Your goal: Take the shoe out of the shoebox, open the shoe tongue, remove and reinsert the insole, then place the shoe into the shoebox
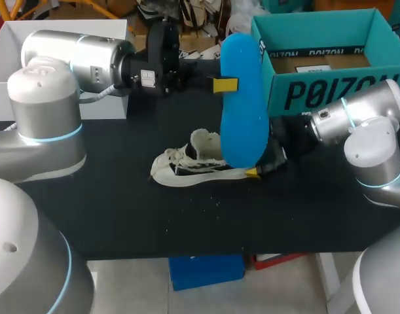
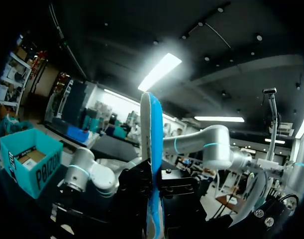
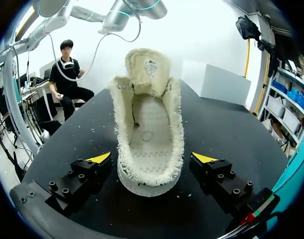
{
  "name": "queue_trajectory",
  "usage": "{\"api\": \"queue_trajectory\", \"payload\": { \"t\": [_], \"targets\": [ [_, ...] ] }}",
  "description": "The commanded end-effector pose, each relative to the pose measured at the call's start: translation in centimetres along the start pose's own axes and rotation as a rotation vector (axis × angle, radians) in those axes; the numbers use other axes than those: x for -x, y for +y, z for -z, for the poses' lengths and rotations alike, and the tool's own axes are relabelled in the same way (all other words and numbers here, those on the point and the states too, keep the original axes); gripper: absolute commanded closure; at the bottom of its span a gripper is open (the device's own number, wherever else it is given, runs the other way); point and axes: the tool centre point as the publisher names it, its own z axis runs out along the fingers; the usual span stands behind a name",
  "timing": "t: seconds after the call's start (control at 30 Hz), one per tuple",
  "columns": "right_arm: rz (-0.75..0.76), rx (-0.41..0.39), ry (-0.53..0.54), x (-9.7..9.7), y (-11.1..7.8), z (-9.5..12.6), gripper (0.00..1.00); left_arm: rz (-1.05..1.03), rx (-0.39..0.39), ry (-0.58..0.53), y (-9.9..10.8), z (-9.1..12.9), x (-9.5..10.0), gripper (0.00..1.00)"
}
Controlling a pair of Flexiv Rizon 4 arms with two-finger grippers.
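Note:
A blue insole hangs upright over the table, held by its edge in my left gripper, which is shut on it. In the left wrist view the insole stands edge-on between that gripper's dark fingers. Beneath it the cream knit shoe rests upright on the black table, tongue lifted back and its inside bare. My right gripper sits at the heel. In the right wrist view the right gripper is open, a yellow fingertip on each side of the shoe without pressing it.
The teal shoebox stands open at the back right, just behind my right arm, also seen as the shoebox in the left wrist view. A white box sits at the back left. The table's front half holds only small crumbs.

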Motion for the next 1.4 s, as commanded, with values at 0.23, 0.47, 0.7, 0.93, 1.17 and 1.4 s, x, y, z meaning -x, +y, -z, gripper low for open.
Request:
{"api": "queue_trajectory", "payload": {
  "t": [0.23,0.47,0.7,0.93,1.17,1.4],
  "targets": [
    [0.004,-0.074,-0.007,0.1,0.7,1.4,0.00,-0.002,-0.002,-0.004,0.1,-0.2,0.0,1.00],
    [0.010,-0.297,-0.009,0.6,1.8,3.4,0.00,-0.002,-0.002,-0.004,0.1,-0.2,0.0,1.00],
    [-0.012,-0.595,0.000,1.1,2.5,3.9,0.00,-0.002,-0.002,-0.004,0.1,-0.2,0.0,1.00],
    [0.034,-0.812,0.021,2.2,3.7,3.0,0.00,-0.002,-0.002,-0.004,0.1,-0.2,0.0,1.00],
    [0.062,-0.888,0.034,3.3,4.9,1.4,0.00,-0.002,-0.002,-0.004,0.1,-0.2,0.0,1.00],
    [0.098,-0.982,0.031,3.7,6.2,-0.2,0.00,-0.002,-0.002,-0.004,0.1,-0.2,0.0,1.00]
  ]
}}
